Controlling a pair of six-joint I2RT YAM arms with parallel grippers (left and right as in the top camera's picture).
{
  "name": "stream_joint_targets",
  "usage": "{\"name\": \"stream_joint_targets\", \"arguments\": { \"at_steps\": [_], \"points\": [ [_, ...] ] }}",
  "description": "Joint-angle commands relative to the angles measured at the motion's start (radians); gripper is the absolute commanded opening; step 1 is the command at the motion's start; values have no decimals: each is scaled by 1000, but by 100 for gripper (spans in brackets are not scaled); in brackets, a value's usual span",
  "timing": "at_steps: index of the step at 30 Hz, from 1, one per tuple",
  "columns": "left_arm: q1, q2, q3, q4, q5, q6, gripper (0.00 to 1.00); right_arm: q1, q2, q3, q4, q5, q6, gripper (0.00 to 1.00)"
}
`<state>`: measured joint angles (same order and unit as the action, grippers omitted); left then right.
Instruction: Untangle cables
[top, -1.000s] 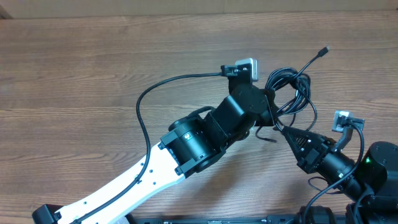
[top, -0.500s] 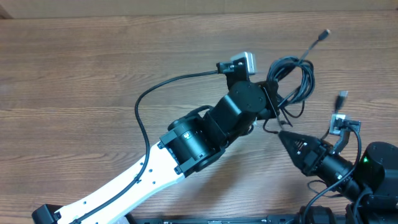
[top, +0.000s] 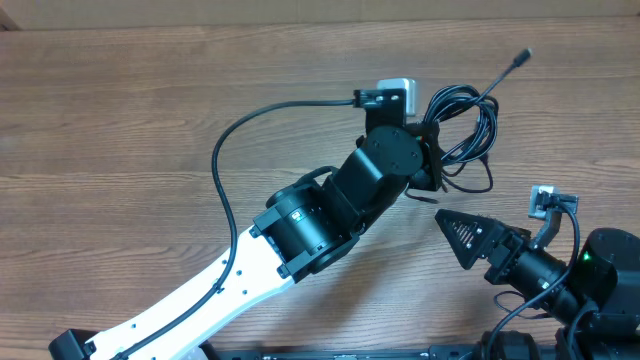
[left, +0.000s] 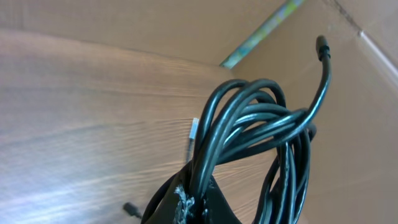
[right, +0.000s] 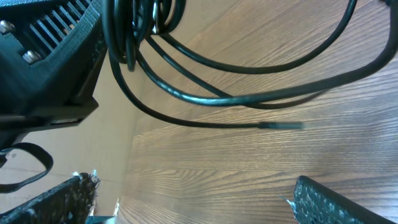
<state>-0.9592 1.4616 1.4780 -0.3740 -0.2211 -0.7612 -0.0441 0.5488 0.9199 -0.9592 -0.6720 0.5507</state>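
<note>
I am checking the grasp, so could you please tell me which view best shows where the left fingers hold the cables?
The left wrist view: up close, the cables run down into the shut left fingers. Overhead shows all their loops, but the arm hides the grip. The right wrist view shows loose loops and only part of the left gripper.

Even soft light overhead; wrist views rougher.
Glare washes the table (left: 93, 140) in left wrist; cables (right: 280, 126) smear at one tip in right wrist.
</note>
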Motion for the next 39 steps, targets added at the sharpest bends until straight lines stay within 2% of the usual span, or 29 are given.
{"name": "stream_joint_targets", "arguments": {
  "at_steps": [1,6,12,15,18,19,22,25,30,39],
  "points": [
    [7,-37,28,-15,-14,266,4,5,-3,10,1,58,0,100],
    [7,-37,28,-73,-14,426,4,5,-3,11,2,194,35,100],
    [24,-39,28,-126,29,461,4,3,-3,11,6,313,78,100],
    [67,-43,28,-127,216,510,4,4,-3,11,12,369,138,100],
    [143,-44,28,-151,441,546,4,4,-3,11,46,368,125,100],
    [159,-44,28,-161,472,545,4,4,-3,11,52,369,121,100],
    [255,-44,28,-214,671,546,4,4,-3,11,70,354,48,100],
    [296,-43,28,-224,786,568,4,4,-3,11,95,284,-50,100],
    [298,-43,28,-224,867,567,4,4,-3,11,105,195,-194,100],
    [299,-43,28,-232,867,567,4,4,-3,11,106,200,-209,100]
  ]
}}
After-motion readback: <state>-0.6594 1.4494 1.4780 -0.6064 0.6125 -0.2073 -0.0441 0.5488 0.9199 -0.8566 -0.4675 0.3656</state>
